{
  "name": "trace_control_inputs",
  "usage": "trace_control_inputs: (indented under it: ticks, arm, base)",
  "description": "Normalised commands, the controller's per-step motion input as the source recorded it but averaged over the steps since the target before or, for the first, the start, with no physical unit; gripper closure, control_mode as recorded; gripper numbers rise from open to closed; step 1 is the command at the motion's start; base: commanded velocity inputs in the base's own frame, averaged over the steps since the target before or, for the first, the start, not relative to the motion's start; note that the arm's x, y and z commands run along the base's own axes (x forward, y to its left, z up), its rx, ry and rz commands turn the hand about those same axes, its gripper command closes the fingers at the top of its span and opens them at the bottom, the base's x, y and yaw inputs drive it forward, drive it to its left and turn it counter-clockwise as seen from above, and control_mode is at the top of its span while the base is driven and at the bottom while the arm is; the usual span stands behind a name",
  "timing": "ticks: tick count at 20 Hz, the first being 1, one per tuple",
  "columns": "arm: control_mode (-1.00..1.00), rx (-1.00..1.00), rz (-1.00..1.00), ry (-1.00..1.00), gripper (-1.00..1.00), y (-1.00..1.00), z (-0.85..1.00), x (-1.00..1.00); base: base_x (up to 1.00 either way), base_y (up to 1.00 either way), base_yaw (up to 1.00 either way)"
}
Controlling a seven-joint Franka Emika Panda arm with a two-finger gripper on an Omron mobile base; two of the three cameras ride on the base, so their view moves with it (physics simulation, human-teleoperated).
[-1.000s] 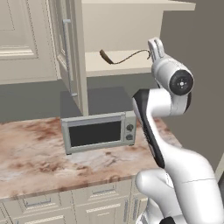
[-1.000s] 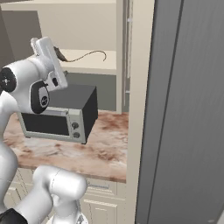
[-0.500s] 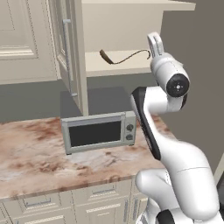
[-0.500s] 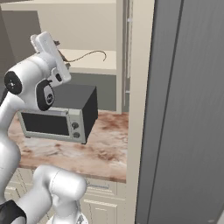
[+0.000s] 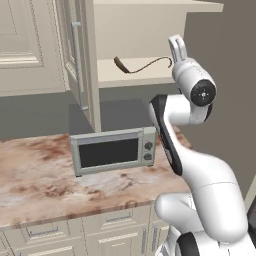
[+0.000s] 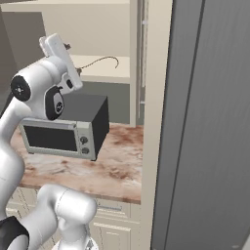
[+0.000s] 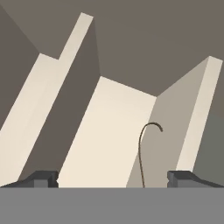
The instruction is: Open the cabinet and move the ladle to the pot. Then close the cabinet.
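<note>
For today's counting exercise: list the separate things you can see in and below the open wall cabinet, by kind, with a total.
Slender brown ladle on the shelf: 1
Grey box-shaped microwave on the marble counter: 1
Cream raised-panel cabinet door, open: 1
Long vertical grey bar handle: 1
Total: 4

Flat, even rendered light throughout; soft shading, no glare, blur or edge distortion.

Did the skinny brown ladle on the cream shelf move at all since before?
No. The thin brown ladle lies in the same place on the cream cabinet shelf, above the grey microwave.
</note>
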Motion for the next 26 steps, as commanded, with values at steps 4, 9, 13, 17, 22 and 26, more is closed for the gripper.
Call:
trace_control_inputs:
  ticks: [4,9,13,17,22,26]
  arm:
    - [-1.0,0.0,0.0,0.01,-1.0,-0.05,0.0,0.12]
    - [-1.0,0.0,0.0,0.0,-1.0,-0.03,0.0,0.11]
    - [-1.0,0.0,0.0,0.0,-1.0,-0.02,0.0,0.1]
    - [-1.0,0.0,0.0,0.0,-1.0,-0.02,0.0,0.13]
    - [-1.0,0.0,0.0,0.0,-1.0,-0.07,0.0,0.07]
    - [-1.0,0.0,0.0,0.0,-1.0,-0.06,0.0,0.08]
  base:
    - [0.0,0.0,0.0]
    - [0.0,0.0,0.0]
    - [0.0,0.0,0.0]
    - [0.0,0.0,0.0]
    - [0.0,0.0,0.0]
    - [0.0,0.0,0.0]
